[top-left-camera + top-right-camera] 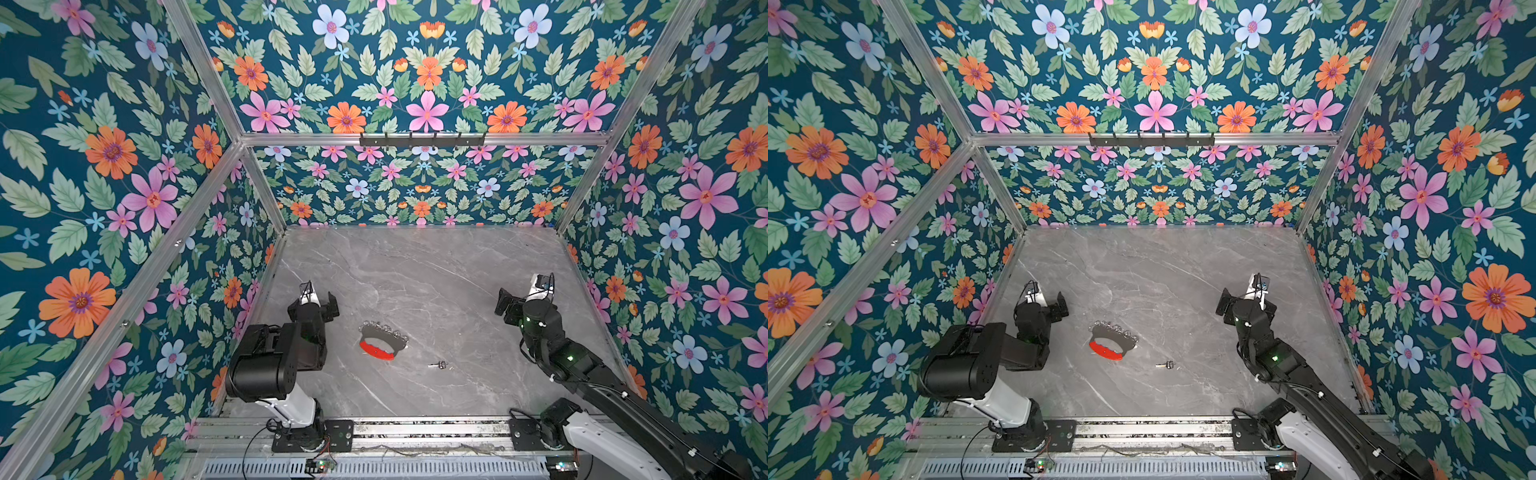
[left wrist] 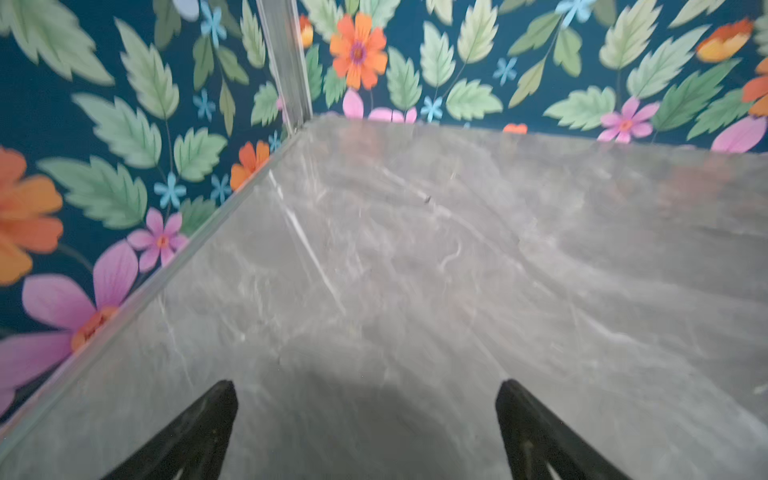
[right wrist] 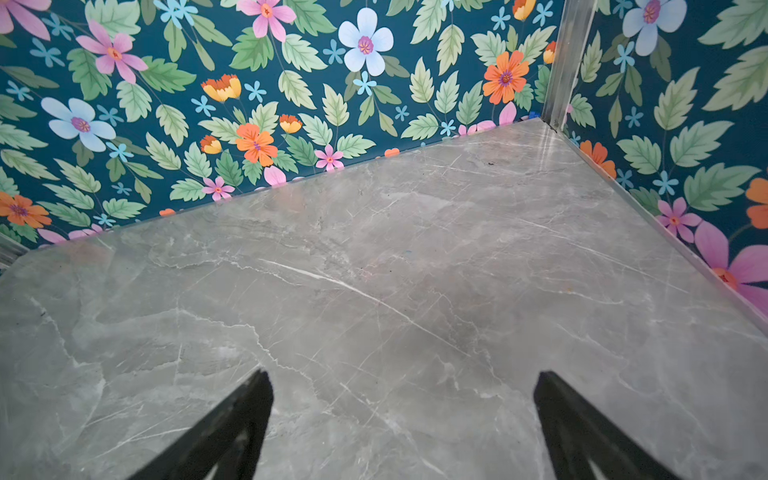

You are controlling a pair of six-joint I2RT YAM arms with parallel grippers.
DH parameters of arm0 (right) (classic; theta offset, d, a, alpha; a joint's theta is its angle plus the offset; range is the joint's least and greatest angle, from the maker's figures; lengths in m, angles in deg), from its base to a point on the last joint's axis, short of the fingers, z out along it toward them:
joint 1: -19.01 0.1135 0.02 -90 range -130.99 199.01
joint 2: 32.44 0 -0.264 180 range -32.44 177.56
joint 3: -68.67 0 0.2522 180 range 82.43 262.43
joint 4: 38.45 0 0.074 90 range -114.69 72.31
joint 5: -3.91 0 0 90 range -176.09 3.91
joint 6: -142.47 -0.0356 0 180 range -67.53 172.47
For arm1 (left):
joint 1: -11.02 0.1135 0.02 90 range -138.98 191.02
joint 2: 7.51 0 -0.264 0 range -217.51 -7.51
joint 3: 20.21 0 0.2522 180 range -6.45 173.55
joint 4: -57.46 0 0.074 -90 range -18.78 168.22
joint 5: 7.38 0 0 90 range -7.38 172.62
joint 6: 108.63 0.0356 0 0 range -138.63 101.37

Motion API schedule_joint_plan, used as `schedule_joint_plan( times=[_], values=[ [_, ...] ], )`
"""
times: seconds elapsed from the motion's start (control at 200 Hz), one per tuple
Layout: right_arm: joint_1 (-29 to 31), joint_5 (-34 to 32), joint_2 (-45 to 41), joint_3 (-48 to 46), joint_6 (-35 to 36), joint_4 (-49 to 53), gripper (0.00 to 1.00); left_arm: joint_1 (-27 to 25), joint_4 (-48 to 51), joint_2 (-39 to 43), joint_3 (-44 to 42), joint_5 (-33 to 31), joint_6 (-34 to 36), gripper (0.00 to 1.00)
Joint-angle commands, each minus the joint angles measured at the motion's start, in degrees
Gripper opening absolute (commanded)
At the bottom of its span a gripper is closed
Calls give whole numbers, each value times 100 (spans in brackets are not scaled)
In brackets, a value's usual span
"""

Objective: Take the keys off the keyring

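In both top views the key (image 1: 437, 365) lies loose on the grey tabletop (image 1: 415, 266), near the keyring (image 1: 382, 338) at its 4 o'clock and not touching it, so the removal looks finished. What remains, I judge, is to park both arms without sweeping low over either piece; any check of the silver loops (image 1: 386, 329) is best made from above. The left arm (image 1: 266, 365) is folded, and the left jaws stand wide apart and empty at the keyring's 10 o'clock. The right arm (image 1: 582, 361) stretches forward, the right jaws equally spread and empty, well apart at 2 o'clock.
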Motion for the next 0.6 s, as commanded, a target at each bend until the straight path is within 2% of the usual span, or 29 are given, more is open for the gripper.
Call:
schedule_joint_plan(
  times=[0.0,0.135,0.32,0.515,0.595],
  values=[
    [-178,36,149,-4,733,-750,99,-6,-1050,-20,-14,-134,11,100],
    [-923,706,263,-53,940,-1012,99,-69,-1094,-50,-3,-268,61,100],
    [-1848,854,358,-661,1715,-2198,99,-68,-1079,-38,-4,-242,64,100],
    [-2613,1367,1196,-788,1648,-2448,99,-68,-1062,-37,0,-243,65,100],
    [-2826,1869,1576,-924,1531,-2993,99,-73,-1058,-41,0,-249,65,100]
  ],
)
